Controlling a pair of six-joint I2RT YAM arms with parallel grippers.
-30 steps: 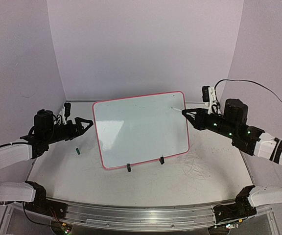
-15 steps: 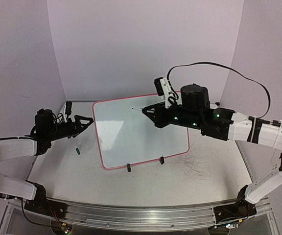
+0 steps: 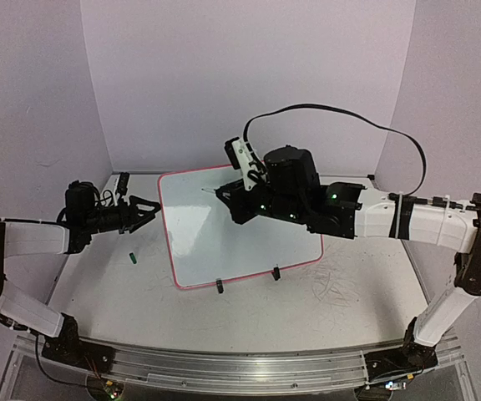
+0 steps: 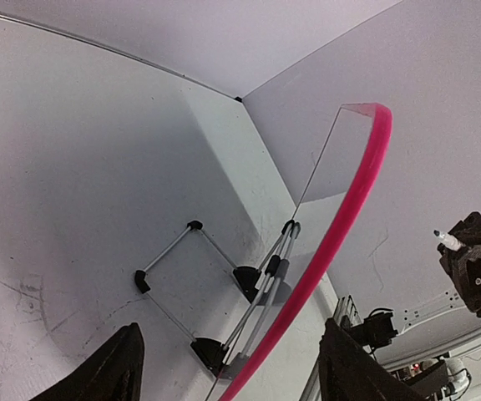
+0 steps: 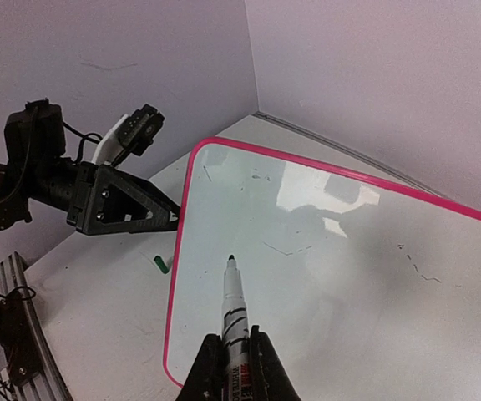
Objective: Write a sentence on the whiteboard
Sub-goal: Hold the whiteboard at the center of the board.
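The top camera looked down from afar; the left wrist viewed the whiteboard (image 3: 228,242) edge-on, the right faced its front.

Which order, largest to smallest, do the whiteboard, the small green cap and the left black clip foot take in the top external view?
1. Whiteboard.
2. Small green cap and left black clip foot: both tiny, too alike to rank.

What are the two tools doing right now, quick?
Left tool: open, holding nothing.
Right tool: closed, holding the pen.
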